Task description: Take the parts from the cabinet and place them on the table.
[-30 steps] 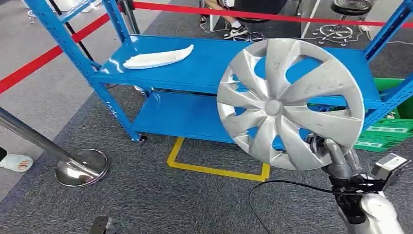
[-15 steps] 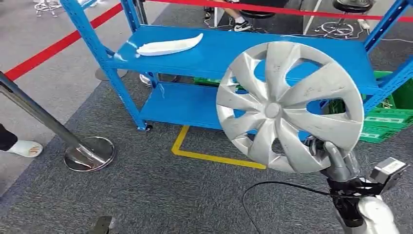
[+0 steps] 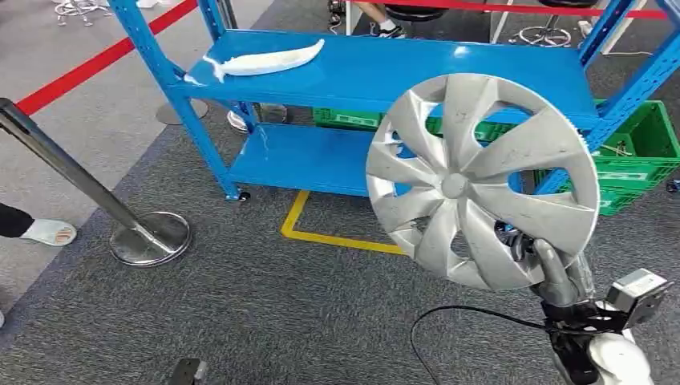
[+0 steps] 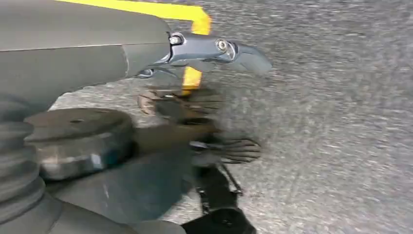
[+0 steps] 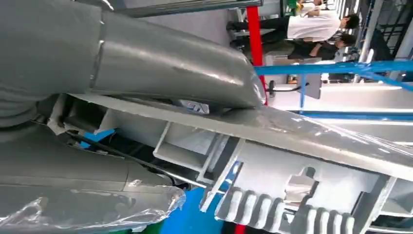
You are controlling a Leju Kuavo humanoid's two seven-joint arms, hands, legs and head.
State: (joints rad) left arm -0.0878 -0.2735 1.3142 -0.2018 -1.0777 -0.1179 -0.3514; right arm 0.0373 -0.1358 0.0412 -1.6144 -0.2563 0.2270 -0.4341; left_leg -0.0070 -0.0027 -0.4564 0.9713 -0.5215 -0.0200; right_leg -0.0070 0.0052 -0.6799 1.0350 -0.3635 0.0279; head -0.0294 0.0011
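My right hand (image 3: 553,269) grips a large silver wheel cover (image 3: 481,180) by its lower rim and holds it upright in front of the blue cabinet (image 3: 449,72). The right wrist view shows the thick thumb (image 5: 160,63) pressed on the cover's rim (image 5: 302,136), with its ribbed back side toward the camera. A long white curved part (image 3: 265,60) lies on the cabinet's upper shelf at the left. My left hand (image 4: 195,97) hangs over the grey carpet, holding nothing, fingers apart and blurred.
A chrome stanchion with a round base (image 3: 151,238) stands at the left, near a person's white shoe (image 3: 48,233). A green crate (image 3: 641,152) sits behind the cabinet on the right. Yellow floor tape (image 3: 337,239) and a black cable (image 3: 473,313) lie on the carpet.
The whole picture has shifted, so the camera moved: the cabinet now sits higher and farther off. The wheel cover stays in my right hand, slightly lower and to the right in the picture.
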